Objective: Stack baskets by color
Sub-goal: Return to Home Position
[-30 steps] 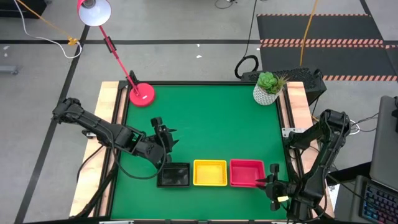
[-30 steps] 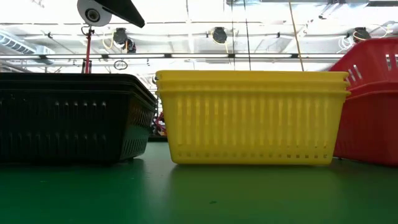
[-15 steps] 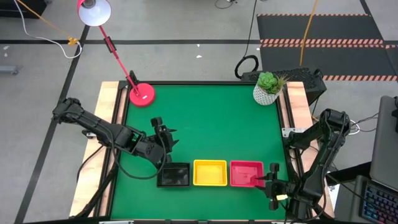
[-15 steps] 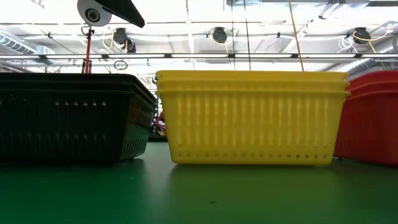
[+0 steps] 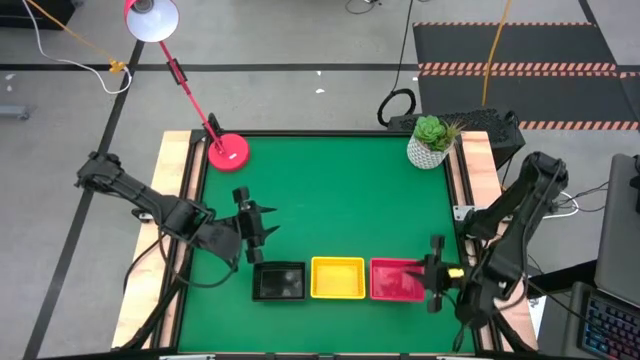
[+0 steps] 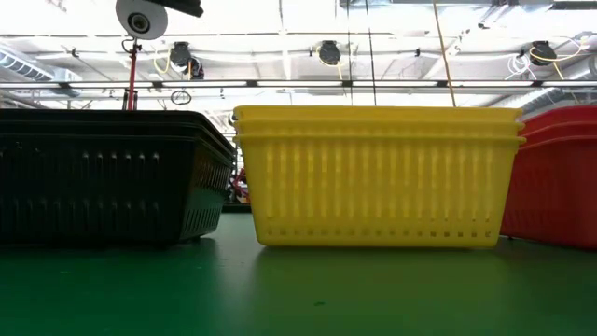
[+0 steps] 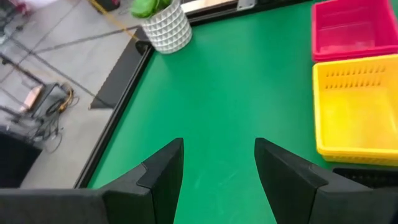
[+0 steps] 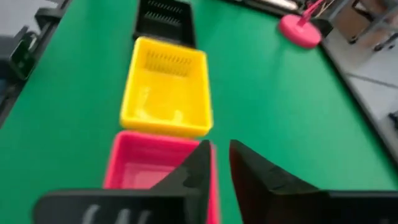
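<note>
Three stacks stood in a row along the front edge of the surface [image 5: 340, 190]: one black stack [image 5: 279, 281], one yellow stack [image 5: 337, 277] and one red stack [image 5: 397, 278], each just beside the next. Layered rims showed in the low view, but how many lay in each could not be counted. The green middle and back lay open. One lamp base [image 5: 229, 152] sat at the back left corner, one pot [image 5: 428, 150] at the back right. The left end effector [image 7: 219, 149] hung behind the black stack near the left edge, fingers wide, empty. The right end effector [image 8: 219, 149] hovered at the red stack's right rim, fingers narrow, holding nothing.
</note>
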`<state>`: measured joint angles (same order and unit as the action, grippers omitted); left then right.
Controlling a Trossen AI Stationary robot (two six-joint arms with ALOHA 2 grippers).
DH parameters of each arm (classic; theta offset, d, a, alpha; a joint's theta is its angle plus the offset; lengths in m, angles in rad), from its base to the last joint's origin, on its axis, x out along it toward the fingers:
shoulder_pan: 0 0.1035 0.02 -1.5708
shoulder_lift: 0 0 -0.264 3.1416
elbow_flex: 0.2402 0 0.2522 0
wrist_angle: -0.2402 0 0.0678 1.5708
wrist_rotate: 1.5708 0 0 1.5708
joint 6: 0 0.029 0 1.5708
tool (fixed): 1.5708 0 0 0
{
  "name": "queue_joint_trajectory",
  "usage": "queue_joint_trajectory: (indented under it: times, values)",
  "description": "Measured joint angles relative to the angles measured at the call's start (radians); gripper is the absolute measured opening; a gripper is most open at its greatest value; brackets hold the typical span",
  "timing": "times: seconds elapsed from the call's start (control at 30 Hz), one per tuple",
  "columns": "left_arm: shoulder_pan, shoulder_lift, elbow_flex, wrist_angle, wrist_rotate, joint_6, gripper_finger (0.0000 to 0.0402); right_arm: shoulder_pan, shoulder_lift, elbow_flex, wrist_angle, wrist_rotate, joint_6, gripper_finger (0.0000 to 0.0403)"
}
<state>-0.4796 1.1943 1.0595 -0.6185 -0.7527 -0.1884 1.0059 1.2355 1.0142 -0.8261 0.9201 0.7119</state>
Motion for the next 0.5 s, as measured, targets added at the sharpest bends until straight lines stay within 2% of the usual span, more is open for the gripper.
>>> queue_joint_trajectory:
  times: [0.1,0.17,0.27,0.5]
  values:
    - [-0.004,-0.041,-0.078,0.09,0.001,0.056,0.02,-0.041,-0.066,-0.005,0.008,0.006,-0.096,0.0016]
    - [-0.003,-0.08,-0.131,0.159,0.009,0.089,0.02,-0.067,-0.116,-0.037,0.054,0.028,-0.172,0.0005]
    - [0.002,-0.143,-0.204,0.25,0.036,0.136,0.02,-0.112,-0.21,-0.139,0.256,0.01,-0.362,0.0009]
    - [0.002,-0.275,-0.354,0.423,0.099,0.207,0.02,-0.254,-0.463,-0.418,0.763,-0.22,-0.772,0.0002]
